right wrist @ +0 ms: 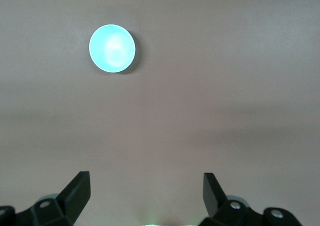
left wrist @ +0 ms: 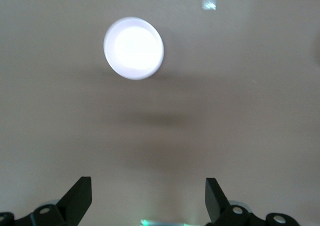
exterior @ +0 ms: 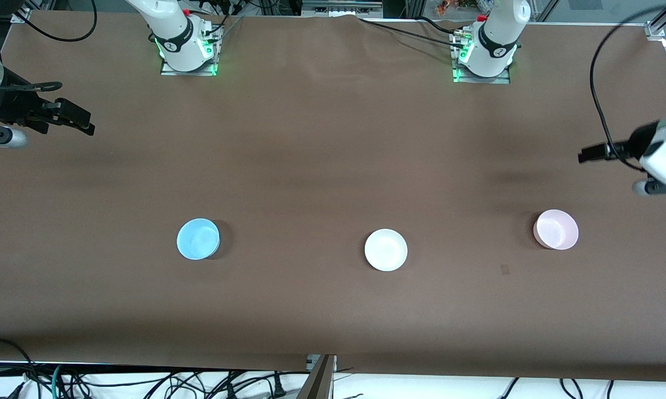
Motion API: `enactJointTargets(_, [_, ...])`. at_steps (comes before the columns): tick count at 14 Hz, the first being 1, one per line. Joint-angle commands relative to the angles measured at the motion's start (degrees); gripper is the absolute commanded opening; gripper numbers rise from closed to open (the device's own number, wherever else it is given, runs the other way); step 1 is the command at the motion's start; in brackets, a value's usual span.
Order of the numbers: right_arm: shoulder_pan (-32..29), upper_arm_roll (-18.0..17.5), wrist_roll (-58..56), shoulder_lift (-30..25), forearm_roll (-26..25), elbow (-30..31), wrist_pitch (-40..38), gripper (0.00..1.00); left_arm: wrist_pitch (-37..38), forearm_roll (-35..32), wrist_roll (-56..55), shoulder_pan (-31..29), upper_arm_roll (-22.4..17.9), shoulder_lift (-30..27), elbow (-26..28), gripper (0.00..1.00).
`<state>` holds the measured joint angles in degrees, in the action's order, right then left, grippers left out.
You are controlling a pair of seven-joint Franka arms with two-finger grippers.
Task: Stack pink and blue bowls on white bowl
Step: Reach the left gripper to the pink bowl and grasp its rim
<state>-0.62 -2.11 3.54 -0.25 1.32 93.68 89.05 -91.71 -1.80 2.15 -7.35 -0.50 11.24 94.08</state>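
Three bowls stand upright in a row on the brown table (exterior: 321,138), well apart from one another and about equally near the front camera; none is stacked. The white bowl (exterior: 386,250) sits at the middle of the row and slightly nearest the camera. The blue bowl (exterior: 198,239) lies toward the right arm's end of the table, the pink bowl (exterior: 556,229) toward the left arm's end.

Farther from the camera than the row, both arms are raised at the two ends of the table. The left tool (exterior: 590,153) hangs in the air over the table's edge at the left arm's end, apart from the pink bowl, which is the bowl closest to it. In the left wrist view the left tool (left wrist: 148,198) has its two dark fingers spread wide with nothing between them, and the pink bowl (left wrist: 133,48) shows well ahead of the fingertips, washed out to near white.

The right tool (exterior: 80,123) hangs over the table's edge at the right arm's end, well apart from the blue bowl. In the right wrist view the right tool (right wrist: 146,195) likewise has its fingers spread wide and empty, with the blue bowl (right wrist: 112,49) well ahead of them on bare table.
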Motion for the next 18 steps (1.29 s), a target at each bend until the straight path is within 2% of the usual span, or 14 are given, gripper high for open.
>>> enactJointTargets(1, [0.18, -0.09, 0.24, -0.37, -0.79, 0.10, -1.07, 1.00, -6.60, -3.56, 4.78, -2.22, 0.32, 7.02, -3.12, 1.00])
enactJointTargets(4, [0.18, -0.09, 0.24, -0.19, -0.61, 0.01, -0.46, 1.00, -16.01, -4.09, 6.11, -4.68, 0.32, 13.79, -2.77, 1.00])
enactJointTargets(7, [0.18, -0.09, 0.33, -0.37, -0.61, 0.01, -0.99, 1.00, -20.78, -4.62, 8.47, -6.71, 0.32, 18.71, -2.32, 1.00])
enactJointTargets(9, [0.18, 0.09, 0.24, -0.28, -0.61, -0.08, -0.55, 1.00, -21.31, -4.62, 11.11, -7.76, 0.41, 20.22, -2.15, 1.00])
enactJointTargets(17, [0.18, 0.18, 0.33, -0.28, -0.53, 0.10, -0.55, 1.00, -32.03, -3.65, 12.09, -9.17, 0.76, 27.60, -1.80, 1.00])
enactJointTargets(18, [0.18, 0.18, 0.33, -0.19, -0.53, 0.10, -0.46, 1.00, -32.12, -3.56, 12.09, -9.09, 0.76, 27.87, -1.80, 0.97])
